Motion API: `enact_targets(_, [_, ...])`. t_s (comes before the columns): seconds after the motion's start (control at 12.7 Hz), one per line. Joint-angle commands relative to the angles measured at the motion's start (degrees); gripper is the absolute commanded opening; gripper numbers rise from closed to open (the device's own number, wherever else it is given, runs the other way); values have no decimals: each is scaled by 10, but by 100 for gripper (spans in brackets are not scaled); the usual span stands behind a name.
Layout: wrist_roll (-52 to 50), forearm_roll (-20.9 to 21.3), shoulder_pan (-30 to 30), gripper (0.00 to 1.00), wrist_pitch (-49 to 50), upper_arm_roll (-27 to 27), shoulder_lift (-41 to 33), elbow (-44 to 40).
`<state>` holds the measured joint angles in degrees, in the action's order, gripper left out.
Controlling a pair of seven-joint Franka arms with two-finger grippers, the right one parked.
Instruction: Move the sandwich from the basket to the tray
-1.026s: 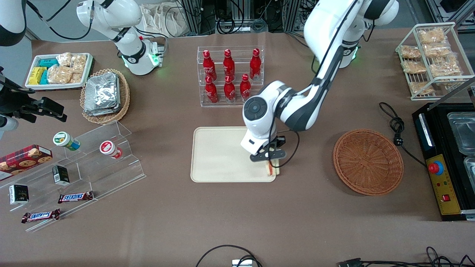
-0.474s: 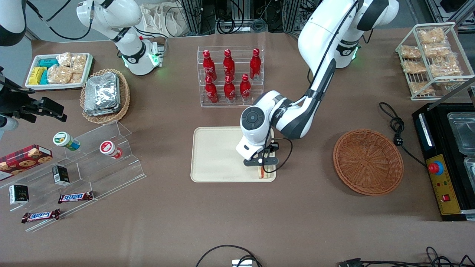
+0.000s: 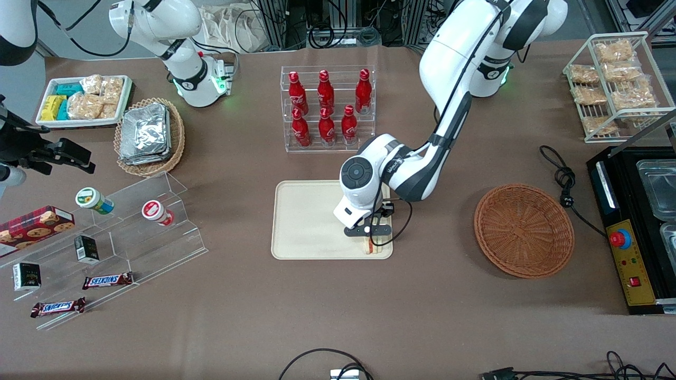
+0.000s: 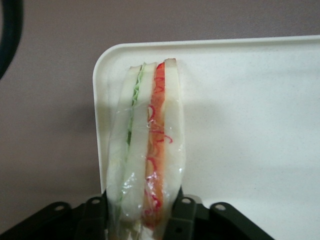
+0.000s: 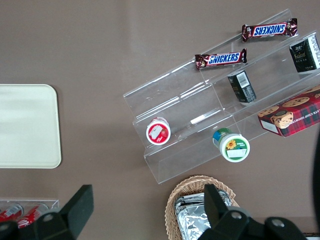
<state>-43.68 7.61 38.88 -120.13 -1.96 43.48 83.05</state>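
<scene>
While the gripper (image 3: 371, 237) sits low over the tray (image 3: 306, 221), at the tray's corner nearest the front camera on the working arm's side, its 2 fingers (image 4: 184, 216) are pinched on the sandwich (image 3: 372, 247), 1 against each bread face. The wrist view shows the sandwich (image 4: 147, 150) standing on edge in clear film, 3 pale bread layers with green filling in one seam and orange-red filling in the other, its tip pointing toward the tray's rounded corner (image 4: 107, 60). Whether the sandwich's lower edge touches the tray surface, cannot tell. The basket (image 3: 524, 230) lies well apart from the tray, toward the working arm's end of the table, with nothing in it. A clear rack of 6 red bottles (image 3: 327, 108) stands farther from the front camera than the tray. Toward the parked arm's end from the tray sit a stepped clear display stand (image 3: 132, 227) with 2 small cups and 2 Snickers bars (image 3: 108, 280), and a tan wicker basket with foil packs (image 3: 148, 136).
</scene>
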Motion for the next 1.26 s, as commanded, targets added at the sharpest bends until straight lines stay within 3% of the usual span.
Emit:
enact_targets(0.0, [10,-6,1,100,10,-1,-25,-6])
enact_targets(0.24, [3,-8,-13,100,63,1,-100,-5])
enact_targets(0.47, [18,-8,-64,100,113,1,-191,19])
enact_targets(0.95, [251,-11,-217,100,148,4,-437,190])
enact_targets(1.18, [345,-34,-292,100,156,5,-513,245])
